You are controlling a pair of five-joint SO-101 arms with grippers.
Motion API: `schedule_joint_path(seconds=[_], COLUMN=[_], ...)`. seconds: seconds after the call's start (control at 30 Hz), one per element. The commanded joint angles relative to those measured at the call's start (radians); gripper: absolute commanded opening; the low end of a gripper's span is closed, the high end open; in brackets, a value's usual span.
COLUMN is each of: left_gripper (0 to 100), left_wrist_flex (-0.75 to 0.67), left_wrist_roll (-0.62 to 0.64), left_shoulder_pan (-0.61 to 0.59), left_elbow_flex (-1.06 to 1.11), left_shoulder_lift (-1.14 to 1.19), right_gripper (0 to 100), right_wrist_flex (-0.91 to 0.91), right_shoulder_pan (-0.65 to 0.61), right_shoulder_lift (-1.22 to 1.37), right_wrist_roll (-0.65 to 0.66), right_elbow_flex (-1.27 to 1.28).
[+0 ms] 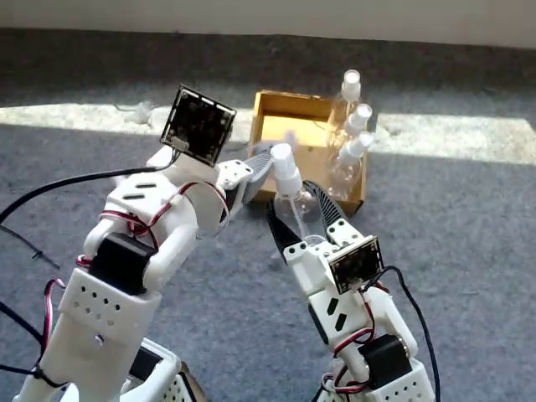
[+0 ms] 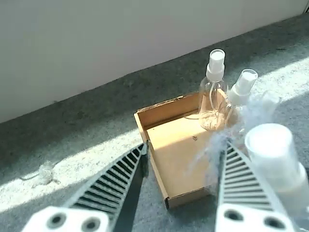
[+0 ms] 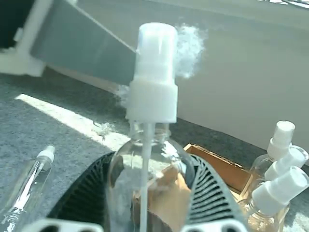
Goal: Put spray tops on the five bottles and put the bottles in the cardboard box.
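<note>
My right gripper (image 1: 295, 209) is shut on a clear bottle (image 1: 300, 205), held upright just in front of the cardboard box (image 1: 270, 126). A white spray top (image 3: 153, 82) sits on that bottle's (image 3: 147, 179) neck. My left gripper (image 2: 186, 147) is open, its fingers (image 1: 260, 165) beside the spray top (image 2: 275, 150) and nothing between them. Three bottles with spray tops (image 1: 352, 126) stand along the box's right side, apparently inside it. Another clear bottle (image 3: 29, 181) lies on the carpet.
Grey carpet (image 1: 435, 218) covers the floor, with a sunlit band across the far side. A tuft of white fluff (image 2: 46, 171) lies on the carpet left of the box (image 2: 178, 154). A pale wall (image 2: 96, 43) rises behind.
</note>
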Motion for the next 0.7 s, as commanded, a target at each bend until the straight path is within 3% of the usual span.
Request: schedule_joint_path(seconds=[0.0,0.3,0.67], left_gripper=[22,22,22], left_wrist_flex=[0.006,-0.005,-0.003], left_wrist_roll=[-0.058,-0.061,-0.064], left_shoulder_pan=[0.067,-0.070,-0.022], left_elbow_flex=[0.031,-0.064,-0.139], left_shoulder_lift=[-0.070,-0.110,-0.107], right_gripper=[0.5,0.5,0.5], right_wrist_flex=[-0.010,-0.010,-0.010], right_shoulder_pan=[-0.008,-0.012,-0.013], right_shoulder_lift=[-0.013,-0.013,-0.013], right_wrist_roll=[-0.003,-0.003,-0.003], right_elbow_flex=[-0.070,-0.068,-0.067])
